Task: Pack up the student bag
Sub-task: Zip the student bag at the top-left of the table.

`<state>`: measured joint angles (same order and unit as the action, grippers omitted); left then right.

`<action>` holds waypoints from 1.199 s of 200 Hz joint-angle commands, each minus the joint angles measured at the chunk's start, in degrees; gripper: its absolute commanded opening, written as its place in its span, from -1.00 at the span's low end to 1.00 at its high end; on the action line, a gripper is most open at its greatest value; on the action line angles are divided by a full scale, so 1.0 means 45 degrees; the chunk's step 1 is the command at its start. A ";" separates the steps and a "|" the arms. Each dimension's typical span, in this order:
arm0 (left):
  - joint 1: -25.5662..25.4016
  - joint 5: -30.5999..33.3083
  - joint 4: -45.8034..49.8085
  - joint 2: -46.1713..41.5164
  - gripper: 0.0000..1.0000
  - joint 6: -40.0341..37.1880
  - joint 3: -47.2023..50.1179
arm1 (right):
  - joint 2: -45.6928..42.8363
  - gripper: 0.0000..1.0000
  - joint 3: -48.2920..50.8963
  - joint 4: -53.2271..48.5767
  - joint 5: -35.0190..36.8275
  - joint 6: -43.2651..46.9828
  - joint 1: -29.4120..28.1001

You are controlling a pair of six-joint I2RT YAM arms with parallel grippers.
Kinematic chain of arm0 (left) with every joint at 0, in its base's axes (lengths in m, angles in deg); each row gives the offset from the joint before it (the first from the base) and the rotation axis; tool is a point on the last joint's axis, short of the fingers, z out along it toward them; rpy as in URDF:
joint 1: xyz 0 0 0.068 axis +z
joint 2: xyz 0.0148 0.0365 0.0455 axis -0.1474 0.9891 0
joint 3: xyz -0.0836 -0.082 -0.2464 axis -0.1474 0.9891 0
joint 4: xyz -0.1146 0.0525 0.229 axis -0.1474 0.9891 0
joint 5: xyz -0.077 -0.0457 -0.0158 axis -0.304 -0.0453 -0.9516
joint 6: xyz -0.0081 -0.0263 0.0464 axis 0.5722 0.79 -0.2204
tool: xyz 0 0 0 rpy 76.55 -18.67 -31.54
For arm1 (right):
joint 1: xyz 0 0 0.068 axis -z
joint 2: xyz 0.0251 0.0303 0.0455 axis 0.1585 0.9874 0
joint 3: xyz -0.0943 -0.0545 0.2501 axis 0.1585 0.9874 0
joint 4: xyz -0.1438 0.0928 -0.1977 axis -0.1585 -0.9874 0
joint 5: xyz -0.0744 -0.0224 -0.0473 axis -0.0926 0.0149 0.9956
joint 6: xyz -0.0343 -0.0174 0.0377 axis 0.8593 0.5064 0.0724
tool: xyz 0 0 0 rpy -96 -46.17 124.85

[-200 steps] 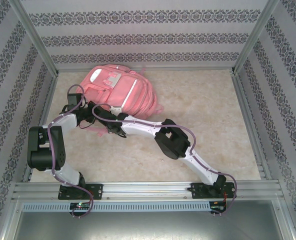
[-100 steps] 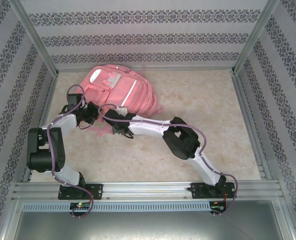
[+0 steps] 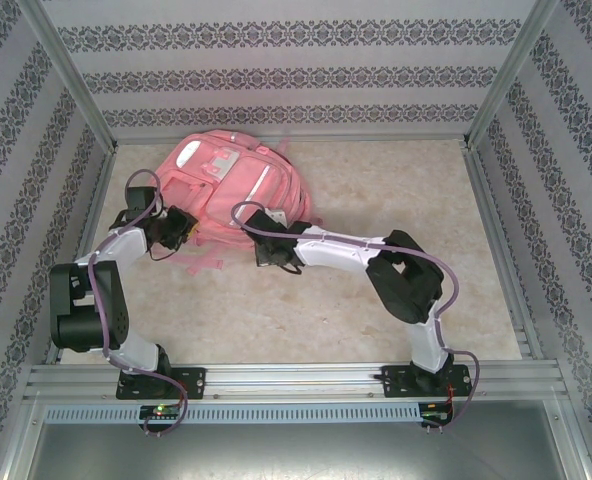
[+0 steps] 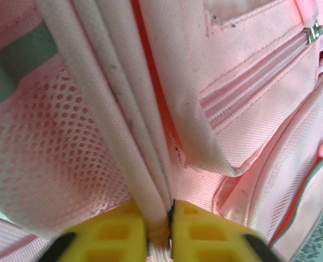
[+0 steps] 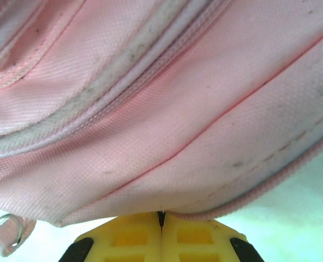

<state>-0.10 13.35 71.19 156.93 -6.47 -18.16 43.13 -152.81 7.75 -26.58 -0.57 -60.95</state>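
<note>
A pink bag (image 3: 226, 175) lies flat on the far left part of a pale worktop (image 3: 406, 200), close to the back wall. Two robot arms reach to its near edge from the front, one on each side.

The left claw (image 4: 159, 232) is at the bag's near left corner. It is narrow, its yellow pads pinching a whitish fold of the bag beside a mesh pocket (image 4: 58, 158). A metal zip pull (image 4: 313, 33) sits further up, well apart from the pads.

The right claw (image 5: 161, 232) is at the bag's near right edge. It is closed pad to pad, right where the bag's piped seam meets it. Whether a sliver of cloth is nipped between the pads cannot be told. A small clear ring (image 5: 6, 232) hangs just to its left.

The step in hand looks like getting hold of the bag's edges, to steady it or spread an opening. The next move likely calls for a firm hold on both sides and a slow pull apart, as thin cloth may slip free.

Counted: one bag, two claws, one mesh pocket, one zip pull, one ring.
</note>
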 commanded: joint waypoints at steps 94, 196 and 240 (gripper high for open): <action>-0.4252 0.3128 -0.1676 -0.4827 0.41 0.4273 0.3821 | -0.0425 -1.00 -0.0492 0.1013 -0.3689 0.1655 -0.0649; -0.5791 0.5954 -0.0716 -0.3040 -1.00 0.4425 0.2995 | -0.0797 -1.00 -0.0062 0.0796 -0.3467 0.2107 -0.0709; -0.5158 0.7154 0.2344 -0.4470 -1.00 0.3662 0.2681 | -0.1586 -1.00 0.1736 0.0603 -0.1960 0.2453 0.0463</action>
<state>-26.00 36.22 70.46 140.97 13.00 -5.31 40.16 -149.73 14.30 -40.46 8.78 -62.57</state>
